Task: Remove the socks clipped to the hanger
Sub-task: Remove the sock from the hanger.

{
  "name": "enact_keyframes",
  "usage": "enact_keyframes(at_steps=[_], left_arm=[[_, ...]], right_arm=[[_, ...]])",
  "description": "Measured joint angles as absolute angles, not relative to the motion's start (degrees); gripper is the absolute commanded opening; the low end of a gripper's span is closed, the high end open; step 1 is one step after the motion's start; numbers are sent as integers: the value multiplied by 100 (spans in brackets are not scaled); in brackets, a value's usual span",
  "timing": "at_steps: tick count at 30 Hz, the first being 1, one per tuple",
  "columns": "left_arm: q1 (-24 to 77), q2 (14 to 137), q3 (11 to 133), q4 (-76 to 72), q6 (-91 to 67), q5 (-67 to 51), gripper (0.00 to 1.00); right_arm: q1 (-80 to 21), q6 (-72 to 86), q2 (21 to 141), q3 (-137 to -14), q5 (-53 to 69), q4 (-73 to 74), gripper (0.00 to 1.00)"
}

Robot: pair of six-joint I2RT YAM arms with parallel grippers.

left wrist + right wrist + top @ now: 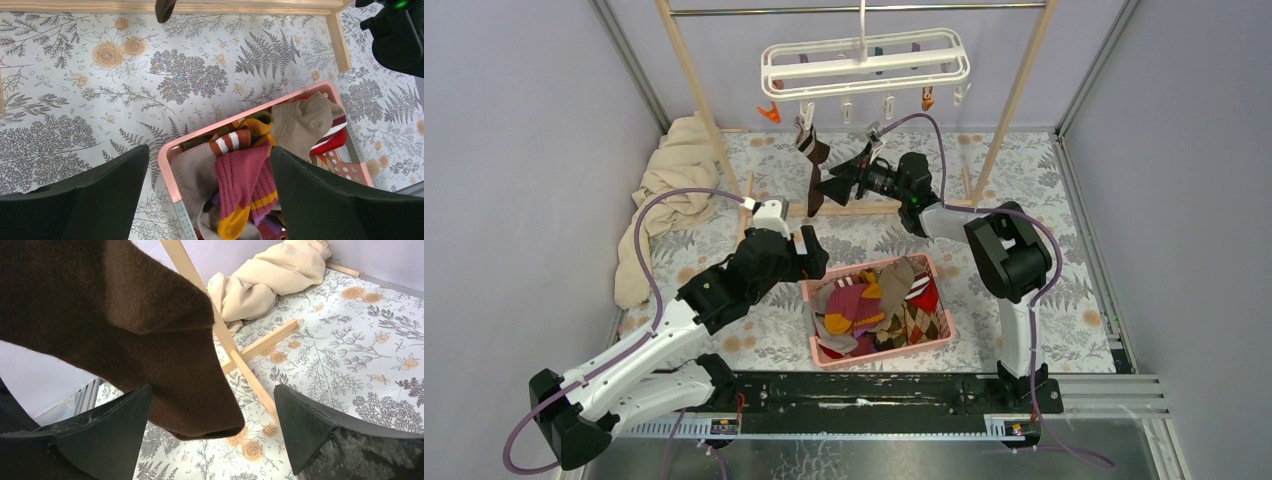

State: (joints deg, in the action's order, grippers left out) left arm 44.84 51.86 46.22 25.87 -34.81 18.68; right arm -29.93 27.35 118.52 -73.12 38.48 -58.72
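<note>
Currently right gripper, jaws spread, lines up on the brown sock clipped to the hanger. Next: close on it, pull down. Left gripper spread over basket.

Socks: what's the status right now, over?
Left fingers open over basket. Right fingers open either side of brown sock, clipped to hanger. Nothing in the way.

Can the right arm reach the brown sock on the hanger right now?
Probably yes: the right gripper is open and the brown sock hangs right in front of its gap, with nothing in the way.
</note>
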Motion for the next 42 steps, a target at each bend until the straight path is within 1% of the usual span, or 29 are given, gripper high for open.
enact_keyframes(at_steps=[12,13,14,15,16,19,20,21,24,31,37,42], left_arm=[[4477,5234,4703,2657,-3422,1861,98],[4471,5234,4703,2668,-3415,1861,98],[4460,5231,4703,2676,-3411,1861,99],[4456,5231,4703,2681,-3409,1861,98],[4456,5231,4703,2685,-3404,1861,98],[4453,5234,4703,2692,-3398,1861,99],[4453,5234,4703,2692,-3398,1861,98],[4453,5234,4703,2694,-3398,1861,98],[4451,5229,4703,2707,-3400,1861,98],[4451,4978,4713,2722,-3430,1833,98],[4451,4746,4860,2670,-3441,1682,98],[4451,4740,5179,2488,-3328,1544,98]], right_arm=[[-2993,3616,12923,-8143,4718,-6667,100],[-2993,3682,12997,-8230,4779,-6705,98],[-2993,3752,13065,-8305,4823,-6753,93],[-2993,3815,13115,-8364,4890,-6801,85],[-2993,3868,13137,-8392,4921,-6851,74],[-2993,4023,13141,-8399,5002,-7022,23],[-2989,4110,13141,-8399,5033,-7091,2],[-2989,4125,13141,-8394,5054,-7129,0],[-2982,4338,13074,-8195,5057,-7262,0],[-2930,4919,12258,-7000,5072,-7725,0],[-2694,6217,11725,-6676,5334,-8654,0],[-2477,7210,11399,-6423,5570,-8836,0]])
